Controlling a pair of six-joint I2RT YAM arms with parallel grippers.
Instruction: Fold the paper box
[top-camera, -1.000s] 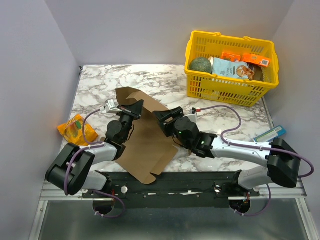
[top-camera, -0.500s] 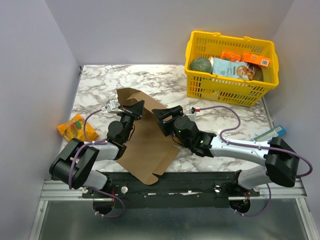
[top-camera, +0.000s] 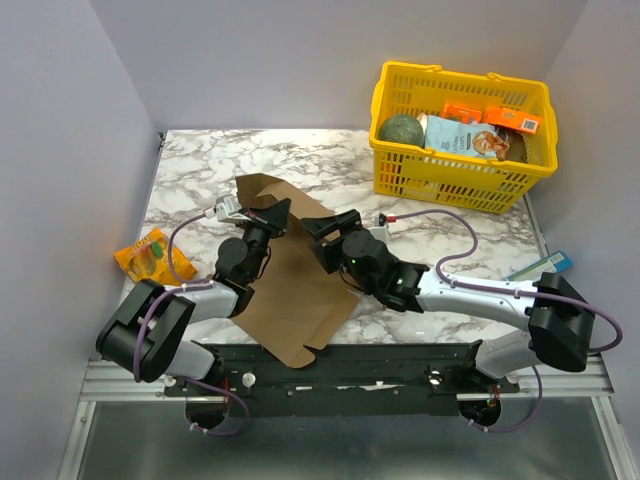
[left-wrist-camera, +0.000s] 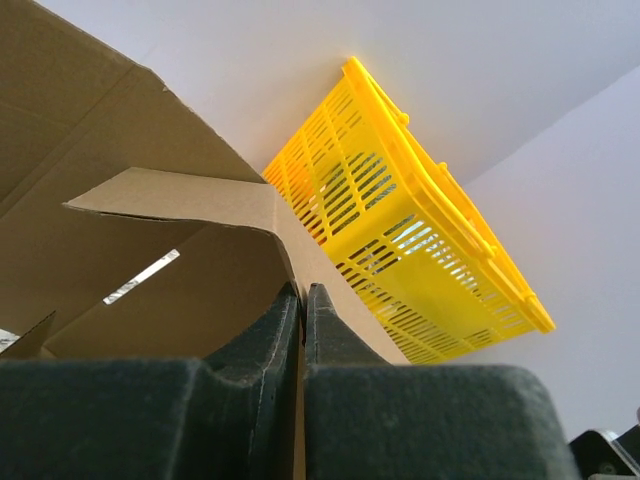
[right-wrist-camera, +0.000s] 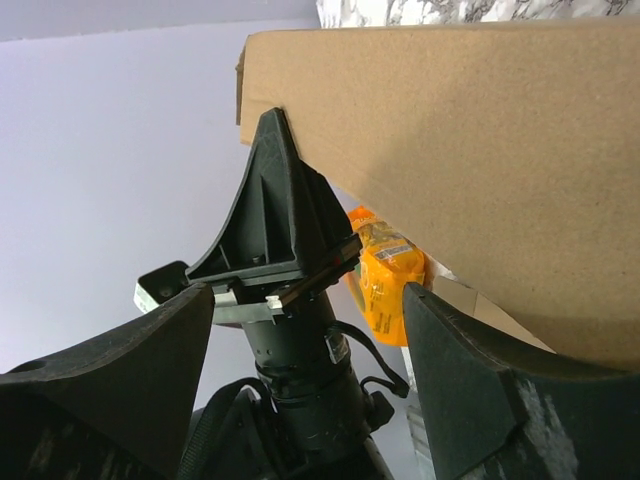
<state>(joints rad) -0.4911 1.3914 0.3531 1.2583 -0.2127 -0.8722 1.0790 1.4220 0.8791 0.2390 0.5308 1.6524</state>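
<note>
Edging leftward, the right gripper (top-camera: 330, 230) gapes wide, empty — the left gripper (left-wrist-camera: 302, 300) pinches the paper box (top-camera: 300, 290) flap, contact hidden from above.

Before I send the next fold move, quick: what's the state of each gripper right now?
Left gripper: closed, pinching a flap edge of the paper box.
Right gripper: open, holding nothing.

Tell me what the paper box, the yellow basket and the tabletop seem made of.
The paper box: brown cardboard, matte and grainy, with raw die-cut edges. The yellow basket: moulded plastic, slightly glossy, with slotted walls and a thick rim. The tabletop: white with grey veining like marble; whether stone or printed laminate cannot be told.
</note>
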